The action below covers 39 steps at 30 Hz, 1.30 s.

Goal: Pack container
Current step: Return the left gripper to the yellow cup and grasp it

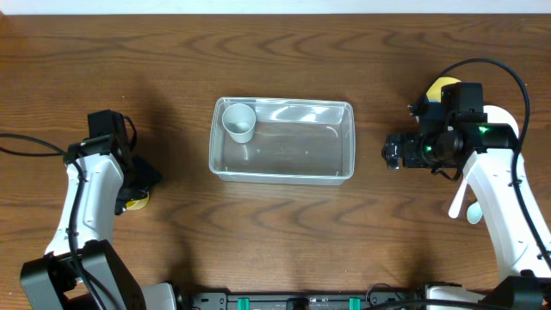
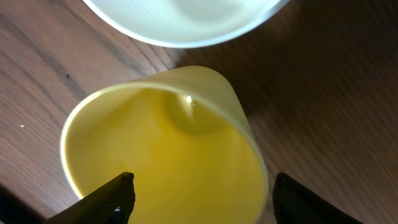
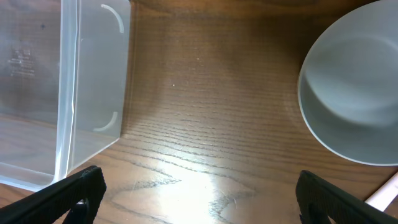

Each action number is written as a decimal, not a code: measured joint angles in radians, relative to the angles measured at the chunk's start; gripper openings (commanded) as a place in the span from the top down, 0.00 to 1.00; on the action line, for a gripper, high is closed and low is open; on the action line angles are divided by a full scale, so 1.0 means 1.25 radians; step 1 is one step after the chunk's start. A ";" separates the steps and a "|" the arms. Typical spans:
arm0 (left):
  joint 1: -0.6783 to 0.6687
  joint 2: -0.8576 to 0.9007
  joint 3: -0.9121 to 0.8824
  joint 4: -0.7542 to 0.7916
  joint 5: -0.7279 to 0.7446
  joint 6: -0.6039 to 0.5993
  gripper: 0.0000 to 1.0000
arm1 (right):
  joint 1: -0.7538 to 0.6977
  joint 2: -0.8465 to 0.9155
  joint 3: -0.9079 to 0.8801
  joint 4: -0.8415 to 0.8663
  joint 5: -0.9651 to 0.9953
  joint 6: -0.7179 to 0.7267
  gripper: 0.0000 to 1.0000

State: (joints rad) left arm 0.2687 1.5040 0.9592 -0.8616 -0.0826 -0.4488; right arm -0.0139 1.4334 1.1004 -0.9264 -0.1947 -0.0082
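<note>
The yellow cup point(image 2: 168, 143) is flanked by the spread left gripper point(image 2: 202, 196) and apparently must next be pinched for the container point(image 1: 297, 148) at mid-table, near which the right gripper point(image 3: 200, 193) is held spread.

I read this as robotics lab bench. Wood-grain surface point(image 1: 275, 232), two white arms rising from lower corners of frame: left arm point(image 1: 86, 202), right arm point(image 1: 508, 207). Loose black cables point(image 1: 26, 146) at left edge, black mounting rail point(image 1: 293, 301) with green clips along bottom edge, green status light point(image 1: 484, 131) upper right.
</note>
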 measured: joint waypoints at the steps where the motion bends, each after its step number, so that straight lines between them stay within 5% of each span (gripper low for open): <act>1: 0.000 0.000 -0.003 0.002 0.000 0.000 0.29 | 0.000 0.000 0.000 0.000 0.000 0.000 0.01; 5: 0.000 0.000 -0.004 0.009 0.000 0.000 0.32 | 0.000 0.000 0.000 0.000 0.000 0.000 0.01; 11: 0.000 0.000 -0.004 0.032 0.000 0.001 0.57 | 0.000 0.000 0.000 -0.001 0.000 0.000 0.01; 18: 0.000 0.000 -0.004 0.056 0.000 0.012 0.74 | 0.000 0.000 0.000 -0.004 0.000 0.000 0.01; 25: 0.000 0.000 -0.004 0.059 0.000 0.021 0.81 | 0.000 0.000 0.000 -0.004 0.000 0.000 0.01; 29: 0.000 0.000 -0.004 0.059 0.000 0.023 0.94 | 0.000 0.000 0.000 -0.004 0.000 0.000 0.01; 39: -0.009 0.000 -0.004 0.050 0.000 0.031 0.94 | 0.000 0.000 0.000 -0.003 0.000 0.000 0.01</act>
State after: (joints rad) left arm 0.2569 1.5040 0.9546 -0.7994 -0.0830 -0.4099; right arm -0.0139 1.4334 1.1004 -0.9306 -0.1944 -0.0082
